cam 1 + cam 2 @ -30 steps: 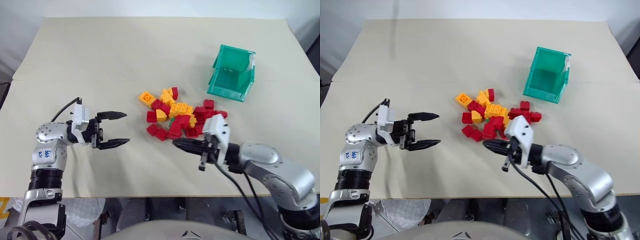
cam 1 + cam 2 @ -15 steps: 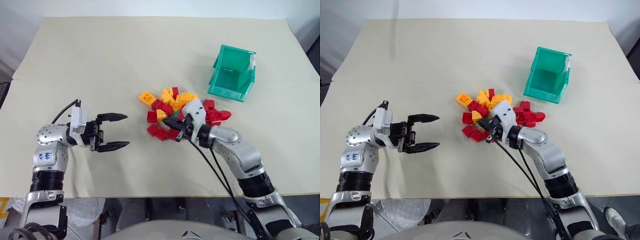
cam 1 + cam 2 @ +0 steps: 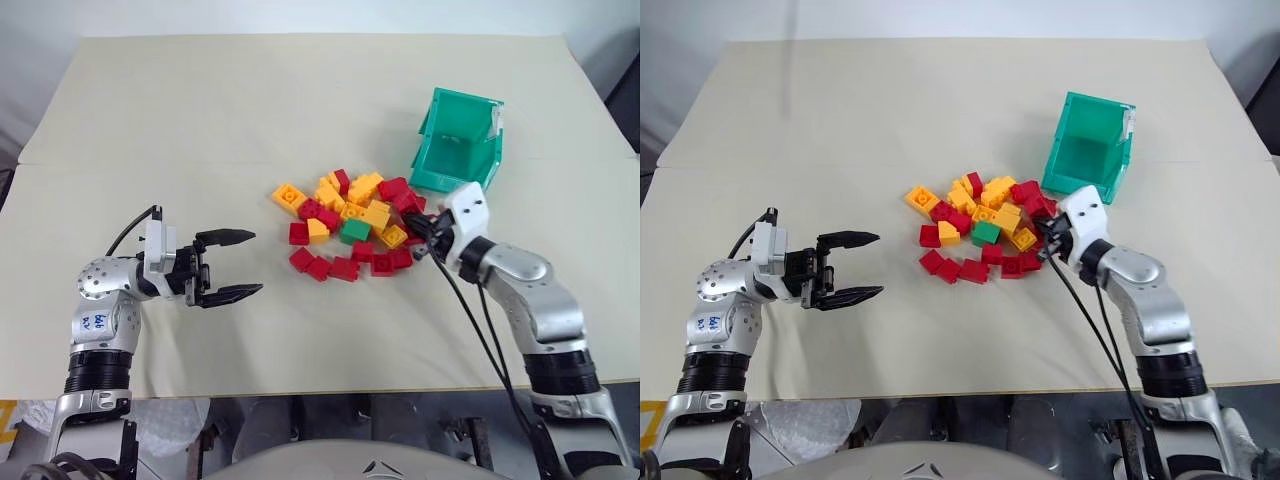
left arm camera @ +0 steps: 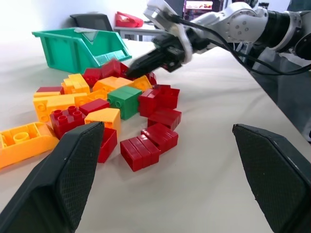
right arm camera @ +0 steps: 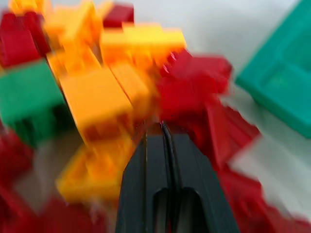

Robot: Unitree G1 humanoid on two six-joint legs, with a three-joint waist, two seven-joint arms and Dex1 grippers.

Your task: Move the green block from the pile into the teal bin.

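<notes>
The left gripper (image 3: 234, 265) is nearest to the robot. Its fingers are wide open and hold nothing, and they point across the bare desk (image 3: 200, 130) toward the pile (image 3: 355, 225), which lies well beyond the tips.

The right gripper (image 3: 418, 240) has its fingers pressed together with nothing between them. The closed tips sit at the edge of the pile that is nearer to the bin, touching or almost touching red and yellow-orange bricks; I cannot tell which brick they touch.

The green block (image 3: 354, 231) lies about in the middle of the pile, uncovered and with a smooth side up, a few bricks beyond the right fingertips on the side away from the bin. A yellow-orange brick (image 3: 376, 216) sits between the tips and the green block.

The teal bin (image 3: 459, 140) stands past the pile, just behind the right fingers, with its open side toward the bricks.

My judgement: the grasp is not yet started. Closed fingers cannot take the block, so they must open first. If they push forward closed, they may shove bricks over the green block or against the bin. When they open inside the heap, a neighbouring brick may be caught together with the green one.
</notes>
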